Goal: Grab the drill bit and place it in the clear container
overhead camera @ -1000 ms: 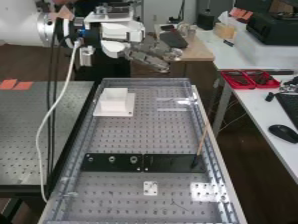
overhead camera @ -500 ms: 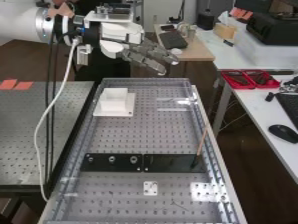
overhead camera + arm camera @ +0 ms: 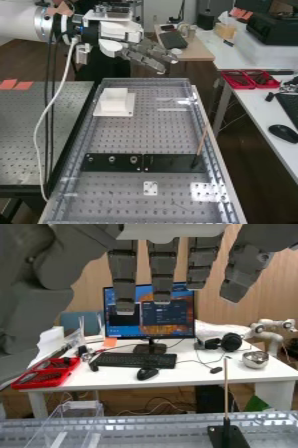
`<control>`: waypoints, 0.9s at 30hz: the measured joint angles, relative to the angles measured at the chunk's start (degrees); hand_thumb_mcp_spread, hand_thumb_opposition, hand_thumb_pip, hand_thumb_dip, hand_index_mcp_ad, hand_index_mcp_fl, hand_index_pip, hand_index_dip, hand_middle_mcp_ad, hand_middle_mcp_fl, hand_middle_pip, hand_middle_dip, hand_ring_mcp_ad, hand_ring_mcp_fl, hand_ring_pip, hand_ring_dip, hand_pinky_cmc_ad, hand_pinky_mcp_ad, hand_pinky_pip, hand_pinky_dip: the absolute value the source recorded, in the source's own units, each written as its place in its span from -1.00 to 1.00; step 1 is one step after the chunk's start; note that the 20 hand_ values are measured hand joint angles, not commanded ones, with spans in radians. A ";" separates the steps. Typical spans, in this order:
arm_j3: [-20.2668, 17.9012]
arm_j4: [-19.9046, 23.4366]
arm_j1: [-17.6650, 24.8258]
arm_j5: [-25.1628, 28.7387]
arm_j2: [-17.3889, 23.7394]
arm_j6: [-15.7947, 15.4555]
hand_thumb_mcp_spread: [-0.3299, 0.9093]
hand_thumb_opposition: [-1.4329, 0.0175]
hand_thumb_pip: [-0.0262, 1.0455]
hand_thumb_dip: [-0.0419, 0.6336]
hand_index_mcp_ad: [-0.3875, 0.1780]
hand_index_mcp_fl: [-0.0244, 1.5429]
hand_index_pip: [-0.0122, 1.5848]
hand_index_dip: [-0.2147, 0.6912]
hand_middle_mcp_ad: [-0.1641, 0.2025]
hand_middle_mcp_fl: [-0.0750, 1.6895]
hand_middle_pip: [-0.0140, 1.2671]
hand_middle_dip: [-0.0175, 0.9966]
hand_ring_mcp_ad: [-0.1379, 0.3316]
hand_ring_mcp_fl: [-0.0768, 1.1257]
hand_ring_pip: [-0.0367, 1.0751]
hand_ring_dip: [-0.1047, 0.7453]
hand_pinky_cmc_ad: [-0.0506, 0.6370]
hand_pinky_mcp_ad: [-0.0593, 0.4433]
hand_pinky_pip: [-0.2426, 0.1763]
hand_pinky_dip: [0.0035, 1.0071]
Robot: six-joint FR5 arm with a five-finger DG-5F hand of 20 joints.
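A: Risks first. What's looking likely to go wrong?
B: The drill bit, probably that thin brownish rod, is standing roughly upright in a dark holder at one end of the black strip. A sideways brush from the hand is the main worry; the rod is so slender that a small aiming error could be tipping it or closing the grip on air.
A: And the clear container?
B: Seemingly sitting beyond the strip, on the rod's half. Its see-through walls are blending into the bench, so a low carry could be clipping the rim. A long rod held crooked could be catching there too, or toppling the box once released.
A: White block?
B: Sitting beyond the strip's other half; a wide swing could be bumping it, less likely.
A: Hand state?
B: Wide open. Fingers are extending nearly straight and spreading a little, thumb standing apart from them. Nothing is sitting in the grasp, nothing is touching it.
A: Where?
B: Hanging high, far beyond the strip, short of the bench's far end. The rod is waiting ungrasped at the strip, so a long approach is needed, and drift in aim is mattering more.
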 joint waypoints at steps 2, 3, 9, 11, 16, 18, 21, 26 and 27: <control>-0.05 0.02 0.03 0.04 0.04 -0.01 0.08 0.05 -0.59 -0.70 0.01 -0.47 -0.91 0.17 0.36 -0.74 -0.78 -0.57 0.30 -0.85 -0.73 -0.63 0.54 0.49 -0.27 -0.70; -0.08 0.08 0.04 0.06 0.06 -0.03 0.08 0.05 -0.59 -0.70 0.02 -0.47 -0.91 0.17 0.34 -0.74 -0.78 -0.57 0.30 -0.85 -0.73 -0.63 0.54 0.49 -0.27 -0.70; -0.32 0.55 0.11 0.30 0.27 -0.11 0.09 0.05 -0.59 -0.70 0.03 -0.47 -0.91 0.17 0.34 -0.74 -0.78 -0.57 0.30 -0.85 -0.73 -0.63 0.54 0.49 -0.27 -0.70; -0.37 0.61 0.11 0.34 0.33 -0.13 0.08 0.05 -0.59 -0.70 0.06 -0.47 -0.91 0.17 0.34 -0.74 -0.78 -0.57 0.30 -0.85 -0.73 -0.63 0.54 0.49 -0.27 -0.70; -0.43 0.80 0.13 0.42 0.44 -0.13 0.08 0.05 -0.59 -0.70 0.06 -0.47 -0.91 0.17 0.34 -0.74 -0.78 -0.57 0.30 -0.85 -0.73 -0.63 0.54 0.49 -0.27 -0.70; -0.48 0.90 0.14 0.46 0.50 -0.13 0.09 0.05 -0.59 -0.70 0.06 -0.44 -0.91 0.17 0.34 -0.74 -0.78 -0.57 0.30 -0.85 -0.73 -0.63 0.54 0.49 -0.27 -0.70; -0.52 0.93 0.17 0.51 0.56 -0.13 0.09 0.05 -0.59 -0.70 0.06 -0.42 -0.91 0.17 0.34 -0.74 -0.78 -0.57 0.30 -0.85 -0.73 -0.63 0.54 0.49 -0.27 -0.70; -0.55 1.00 0.22 0.63 0.76 -0.10 0.08 0.05 -0.59 -0.70 0.06 -0.42 -0.91 0.17 0.34 -0.74 -0.78 -0.57 0.30 -0.85 -0.73 -0.63 0.54 0.49 -0.27 -0.70; -0.53 0.98 0.21 0.63 0.80 -0.09 0.09 0.05 -0.59 -0.70 0.06 -0.42 -0.91 0.17 0.34 -0.74 -0.78 -0.57 0.30 -0.85 -0.73 -0.63 0.54 0.49 -0.27 -0.70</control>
